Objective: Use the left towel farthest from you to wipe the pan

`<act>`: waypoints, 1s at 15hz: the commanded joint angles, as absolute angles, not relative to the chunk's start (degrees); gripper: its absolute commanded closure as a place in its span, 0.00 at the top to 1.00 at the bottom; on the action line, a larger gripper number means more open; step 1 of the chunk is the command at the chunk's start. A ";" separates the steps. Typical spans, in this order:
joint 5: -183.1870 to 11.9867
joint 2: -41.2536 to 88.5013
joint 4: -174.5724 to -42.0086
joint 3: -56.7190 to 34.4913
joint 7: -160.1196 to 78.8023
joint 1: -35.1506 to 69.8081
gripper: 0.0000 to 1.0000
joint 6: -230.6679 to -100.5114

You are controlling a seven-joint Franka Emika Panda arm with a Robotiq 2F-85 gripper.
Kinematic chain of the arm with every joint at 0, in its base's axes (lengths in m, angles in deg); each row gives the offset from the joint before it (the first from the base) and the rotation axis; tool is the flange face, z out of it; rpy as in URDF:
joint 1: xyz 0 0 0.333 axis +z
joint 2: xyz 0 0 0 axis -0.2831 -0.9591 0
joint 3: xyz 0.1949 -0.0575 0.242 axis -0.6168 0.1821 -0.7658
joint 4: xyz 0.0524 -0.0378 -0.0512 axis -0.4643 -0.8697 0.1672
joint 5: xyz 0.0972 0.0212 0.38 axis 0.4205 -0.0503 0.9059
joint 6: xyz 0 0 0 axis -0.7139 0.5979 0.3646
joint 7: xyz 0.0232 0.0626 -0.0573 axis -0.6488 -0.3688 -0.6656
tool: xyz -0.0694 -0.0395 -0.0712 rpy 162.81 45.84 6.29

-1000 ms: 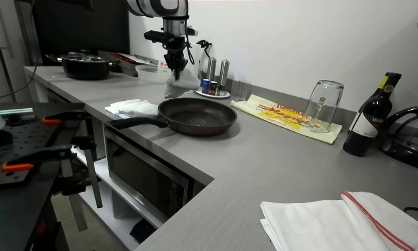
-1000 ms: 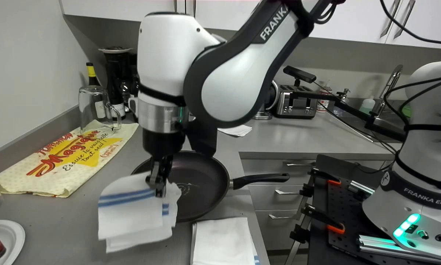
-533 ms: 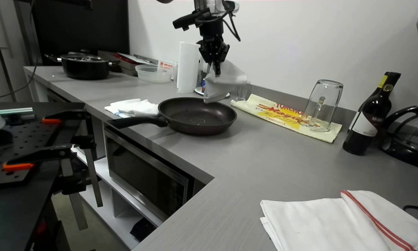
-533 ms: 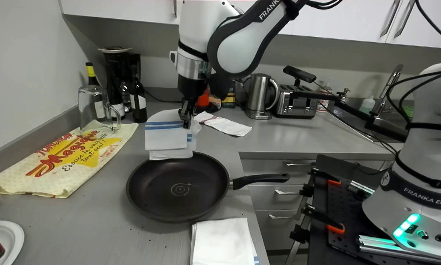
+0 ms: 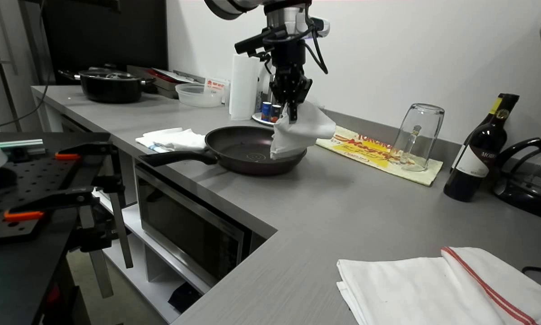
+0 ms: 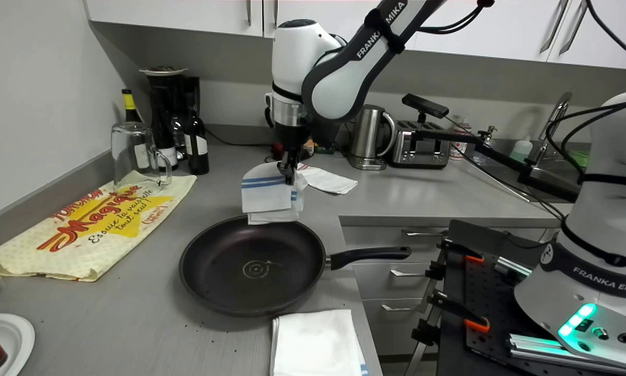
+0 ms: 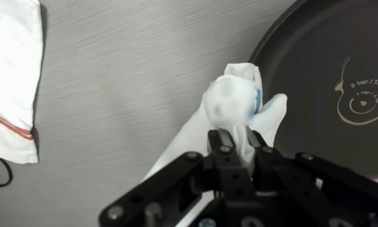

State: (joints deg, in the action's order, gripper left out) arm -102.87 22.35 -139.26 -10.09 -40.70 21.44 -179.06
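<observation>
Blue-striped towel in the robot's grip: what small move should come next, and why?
Probably, the gripper should ease toward the middle of the pan: it holds the blue-striped towel near the rim, and in the wrist view much of the towel hangs over the counter. Whether the towel touches the pan is unclear.

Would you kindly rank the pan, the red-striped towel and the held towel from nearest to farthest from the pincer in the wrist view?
1. Held towel: clamped in the pincer.
2. Pan: on the right, partly hidden by that towel.
3. Red-striped towel: at the picture's left edge.
</observation>
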 commanded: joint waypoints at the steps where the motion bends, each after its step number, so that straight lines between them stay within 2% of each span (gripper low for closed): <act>1: -103.58 19.88 -137.01 -10.39 -39.31 22.28 0.03 -176.28; 6: -105.10 17.48 -136.41 -9.97 -37.33 23.82 0.03 -177.46; 15: -119.75 12.01 -138.42 -4.93 -26.85 29.69 0.03 -178.90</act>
State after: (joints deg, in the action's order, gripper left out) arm -115.71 13.14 -137.67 -6.27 -30.33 27.08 -178.42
